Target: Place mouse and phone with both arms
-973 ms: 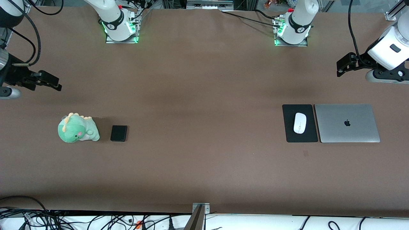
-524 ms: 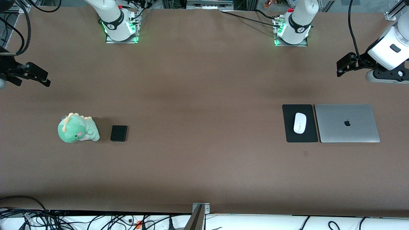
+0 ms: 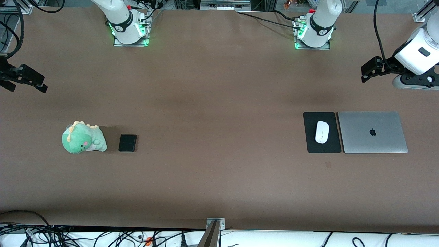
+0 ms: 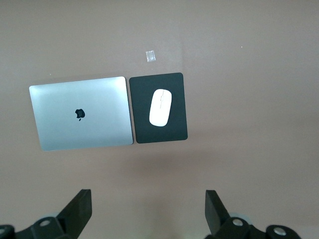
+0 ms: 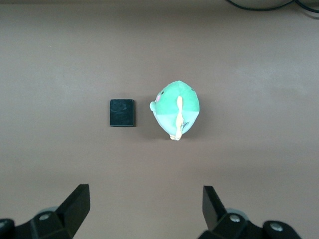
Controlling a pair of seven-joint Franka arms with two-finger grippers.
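The white mouse [image 3: 321, 132] lies on a black mouse pad [image 3: 310, 144] toward the left arm's end of the table. It also shows in the left wrist view [image 4: 161, 107]. The small black phone [image 3: 127, 143] lies flat beside a green plush dinosaur [image 3: 84, 137] toward the right arm's end, and shows in the right wrist view [image 5: 122, 112]. My left gripper [image 3: 368, 70] hangs open and empty, high over the table's edge at its own end [image 4: 148, 209]. My right gripper [image 3: 27, 84] hangs open and empty, high over the table's edge at its own end [image 5: 146, 206].
A closed silver laptop [image 3: 372, 132] lies beside the mouse pad, toward the left arm's end. A small piece of tape [image 3: 328, 164] sits on the brown table nearer the front camera than the pad. The plush also shows in the right wrist view [image 5: 178, 109].
My right gripper has drawn outward toward the table's edge at its own end. The left arm, mouse and phone have not moved.
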